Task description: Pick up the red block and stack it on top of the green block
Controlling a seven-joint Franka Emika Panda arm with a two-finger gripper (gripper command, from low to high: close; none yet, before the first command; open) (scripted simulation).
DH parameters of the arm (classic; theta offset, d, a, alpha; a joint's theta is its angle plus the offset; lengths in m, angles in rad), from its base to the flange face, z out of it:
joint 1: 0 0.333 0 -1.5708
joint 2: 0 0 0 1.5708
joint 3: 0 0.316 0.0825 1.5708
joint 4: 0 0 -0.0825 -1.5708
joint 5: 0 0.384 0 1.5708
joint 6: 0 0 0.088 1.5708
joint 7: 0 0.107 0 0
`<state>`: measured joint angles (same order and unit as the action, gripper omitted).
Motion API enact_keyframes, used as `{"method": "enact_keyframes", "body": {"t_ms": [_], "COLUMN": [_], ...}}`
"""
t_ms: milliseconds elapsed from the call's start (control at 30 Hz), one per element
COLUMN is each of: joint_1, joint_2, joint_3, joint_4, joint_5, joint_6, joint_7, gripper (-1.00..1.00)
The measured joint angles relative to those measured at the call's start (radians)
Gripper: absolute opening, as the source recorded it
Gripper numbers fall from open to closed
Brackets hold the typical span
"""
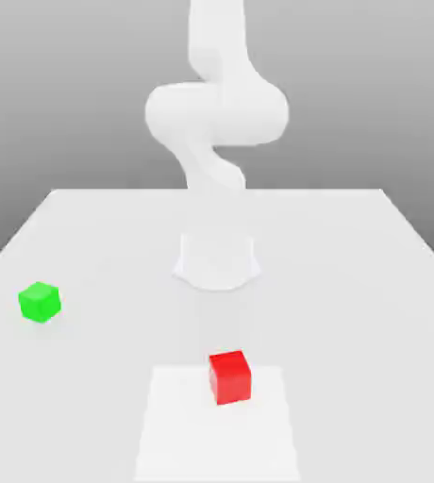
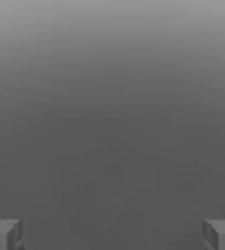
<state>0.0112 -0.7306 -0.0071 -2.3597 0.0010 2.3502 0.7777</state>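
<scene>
Item 1. Table (image 1: pixel 89 245): a broad, pale, matte surface that took up the lower half of the exterior view and narrowed toward the far edge under a plain grey backdrop.

Item 2. Arm (image 1: pixel 216 108): a white robot arm that rose from a round base (image 1: pixel 217 264) set near the middle of the table. Its links curved upward and passed out of the top of the exterior view.

Item 3. Lighter patch (image 1: pixel 174 424): a paler rectangular area on the table surface, nearest the camera in the exterior view and in front of the base.

Item 4. Gripper (image 2: pixel 112 234): seen from the hand view as two grey fingertips (image 2: pixel 4 234), one at each side of the picture, with a wide gap between them. The jaws stood fully spread and held nothing; only smooth grey lay between and beyond them.

Item 5. Red block (image 1: pixel 229 375): a small bright red cube that rested on the lighter patch, at its far edge, in front of the base. It sat free, with nothing touching it.

Item 6. Green block (image 1: pixel 39 301): a small bright green cube of about the same size, which rested on the table toward the exterior view's left, well apart from the red block and somewhat farther from the camera. Nothing lay on top of it.
</scene>
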Motion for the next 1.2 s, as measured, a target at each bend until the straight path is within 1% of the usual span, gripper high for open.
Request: {"method": "enact_keyframes", "body": {"t_ms": [400,567,633,800,833,1067,1200], "joint_1": [0.053,0.069,0.070,0.062,0.059,0.056,0.060], "joint_2": [0.409,0.622,0.711,0.898,0.926,0.929,0.807], "joint_3": [-0.025,-0.026,-0.024,-0.009,-0.006,-0.005,-0.012], "joint_4": [-0.332,-0.483,-0.501,-0.484,-0.480,-0.480,-0.497], "joint_5": [0.006,-0.003,-0.002,0.018,0.021,0.017,0.003], "joint_6": [0.287,0.434,0.503,0.661,0.685,0.687,0.583], "joint_7": [-0.129,-0.182,-0.193,-0.211,-0.213,-0.209,-0.200], "gripper": [0.00,0.00,0.00,0.00,-1.00,-1.00,-1.00]}}
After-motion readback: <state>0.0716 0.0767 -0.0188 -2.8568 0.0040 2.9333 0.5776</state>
